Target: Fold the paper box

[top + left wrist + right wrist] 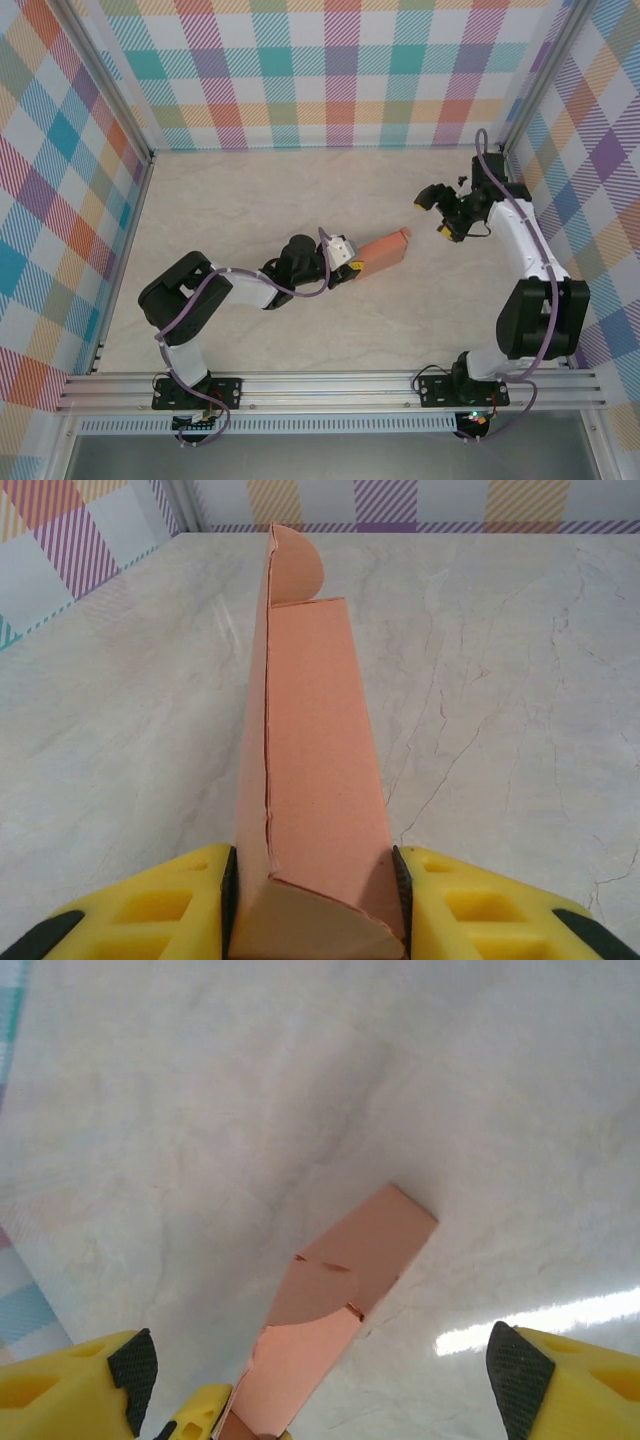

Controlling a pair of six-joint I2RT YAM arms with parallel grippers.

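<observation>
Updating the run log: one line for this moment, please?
left pincer: shut on paper box | right pincer: open, apart from box | far end flap: not tucked

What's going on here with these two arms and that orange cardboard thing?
The two arms are folding a paper box. The left gripper is clamped on one end of it, and the box already forms a long, narrow sleeve reaching out over the table. A rounded flap sticks out at the far end, not yet tucked in. The right gripper is open and sits off to the right of that end, apart from the box.
</observation>
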